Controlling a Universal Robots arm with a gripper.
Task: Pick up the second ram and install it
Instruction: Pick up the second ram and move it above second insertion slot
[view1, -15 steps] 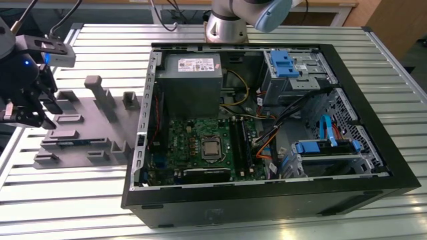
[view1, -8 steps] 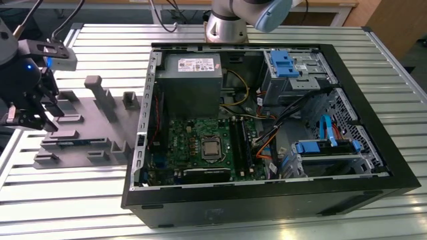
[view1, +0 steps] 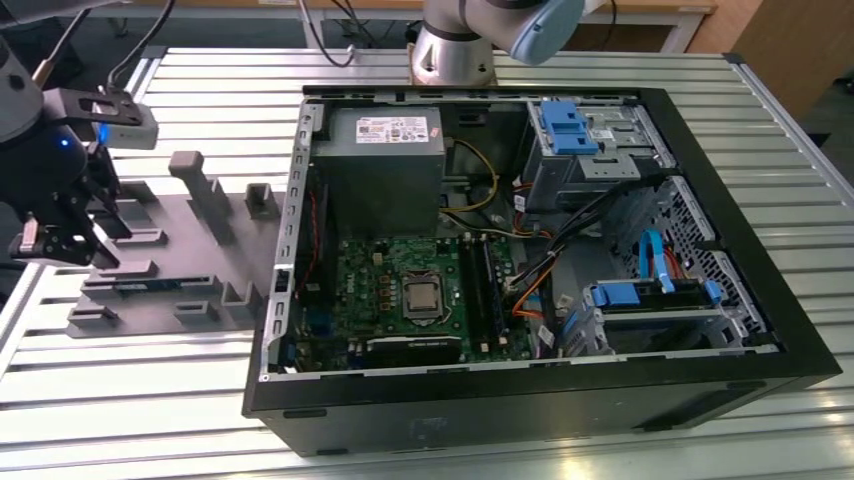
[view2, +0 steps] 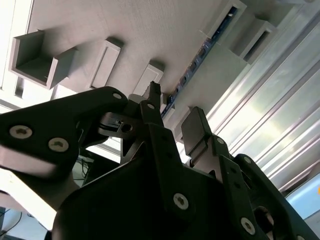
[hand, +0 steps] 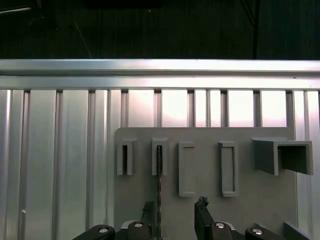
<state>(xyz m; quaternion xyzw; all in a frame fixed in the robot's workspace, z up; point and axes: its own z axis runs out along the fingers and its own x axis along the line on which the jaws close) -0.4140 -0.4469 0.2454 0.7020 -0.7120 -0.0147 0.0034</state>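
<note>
The second ram (hand: 159, 172) stands on edge in the narrow slots of a grey holder plate (hand: 250, 200), showing as a thin dark line in the first wrist view. In the second wrist view its blue edge (view2: 199, 56) runs between two slot blocks. My gripper (hand: 175, 210) hangs just above the plate, open, with the stick between its black fingertips (hand: 202, 206) and close to one of them, not touching. In the exterior view the gripper (view1: 96, 252) is at the far left, over the holder plate (view1: 200, 215).
An open black computer case (view1: 534, 390) lies on the slatted aluminium table (view1: 120, 400) at the exterior view's right. Inside are the green motherboard (view1: 400, 280) with long black memory slots (view1: 478, 285), a power supply (view1: 380, 150) and blue drive latches (view1: 567, 125). The arm's base (view1: 454, 55) stands behind the case.
</note>
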